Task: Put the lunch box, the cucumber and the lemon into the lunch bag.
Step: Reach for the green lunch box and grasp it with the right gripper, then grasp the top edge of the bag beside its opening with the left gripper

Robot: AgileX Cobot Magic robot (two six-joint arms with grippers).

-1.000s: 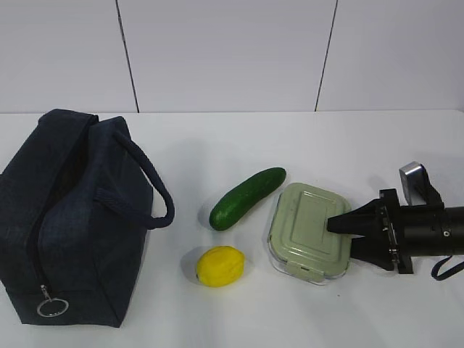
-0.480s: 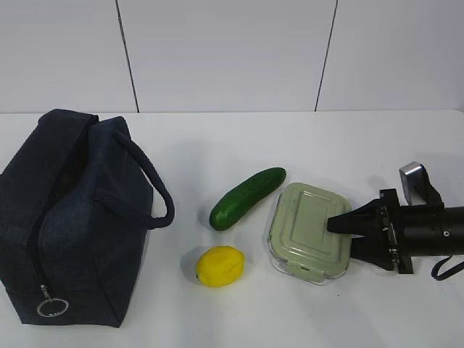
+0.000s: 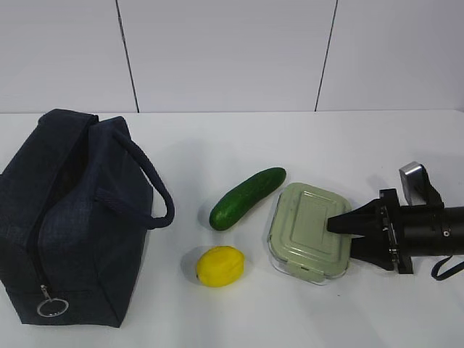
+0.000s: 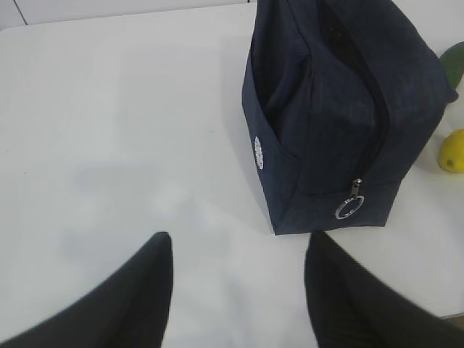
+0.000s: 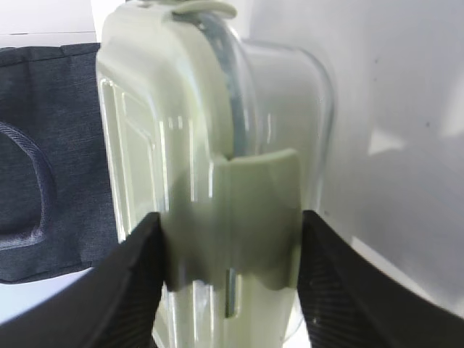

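The pale green lunch box point(image 3: 308, 230) lies on the white table right of centre. My right gripper point(image 3: 339, 236) is shut on its right edge, one finger over the lid and one under the base. In the right wrist view both fingers point(image 5: 138, 268) press the clip-tab end of the lunch box point(image 5: 196, 145). The cucumber point(image 3: 246, 197) lies just left of the box and the lemon point(image 3: 220, 266) sits in front of it. The navy lunch bag point(image 3: 72, 217) stands at the left. My left gripper point(image 4: 239, 241) is open and empty above bare table, short of the bag point(image 4: 341, 94).
The bag's silver ring pull point(image 4: 346, 210) hangs at its near end, and its loop handle point(image 3: 156, 192) droops toward the cucumber. The lemon point(image 4: 453, 151) and the cucumber tip point(image 4: 455, 61) show past the bag. A white panelled wall point(image 3: 217, 51) closes the back.
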